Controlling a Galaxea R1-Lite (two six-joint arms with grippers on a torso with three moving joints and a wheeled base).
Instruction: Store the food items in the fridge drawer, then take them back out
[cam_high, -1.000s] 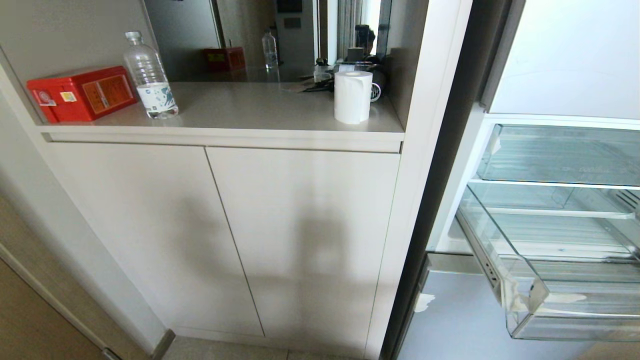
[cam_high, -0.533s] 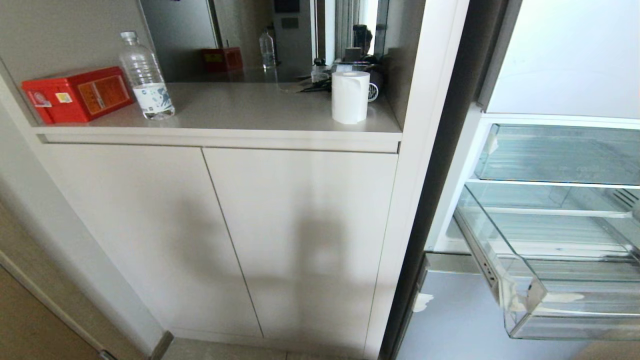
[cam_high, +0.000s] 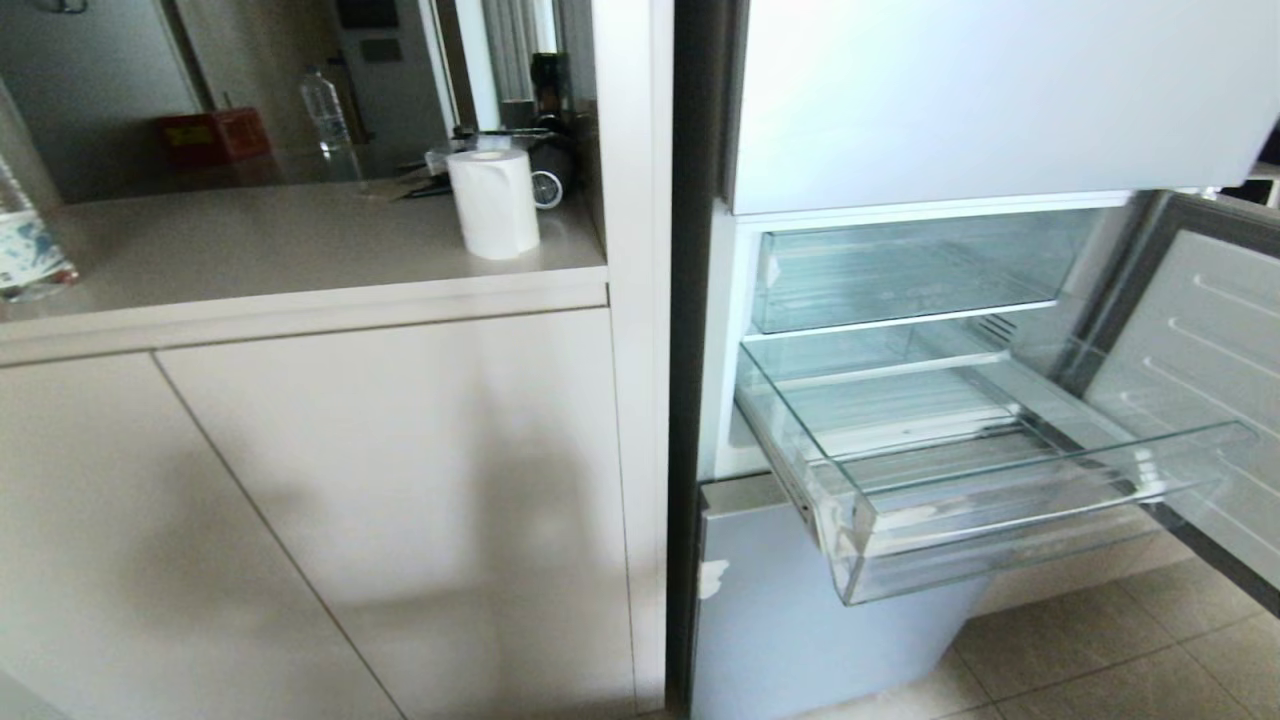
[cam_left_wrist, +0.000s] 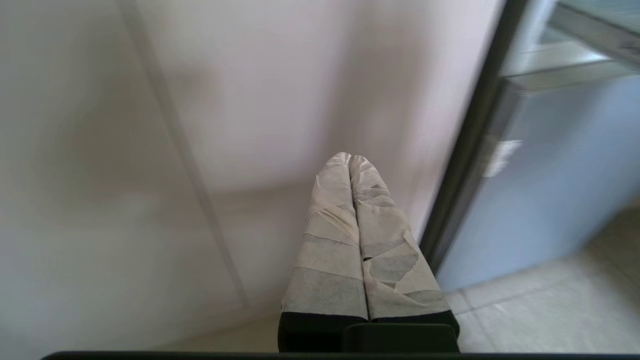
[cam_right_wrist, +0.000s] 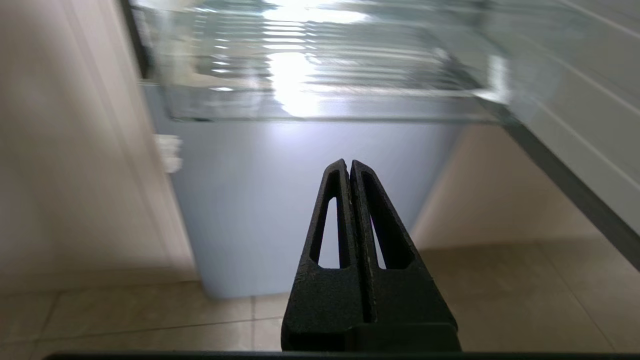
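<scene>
We've got the fridge drawer (cam_high: 1000, 500) pulled out, nothing in it. Our left pincer (cam_left_wrist: 350, 159) and right pincer (cam_right_wrist: 348, 163) are both pinched closed, holding nothing, low by the pale-blue panel (cam_right_wrist: 300, 200).

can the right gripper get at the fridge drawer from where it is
Probably yes: the fridge drawer is pulled out, with nothing between it and the shut right gripper, which sits lower and needs raising.
</scene>
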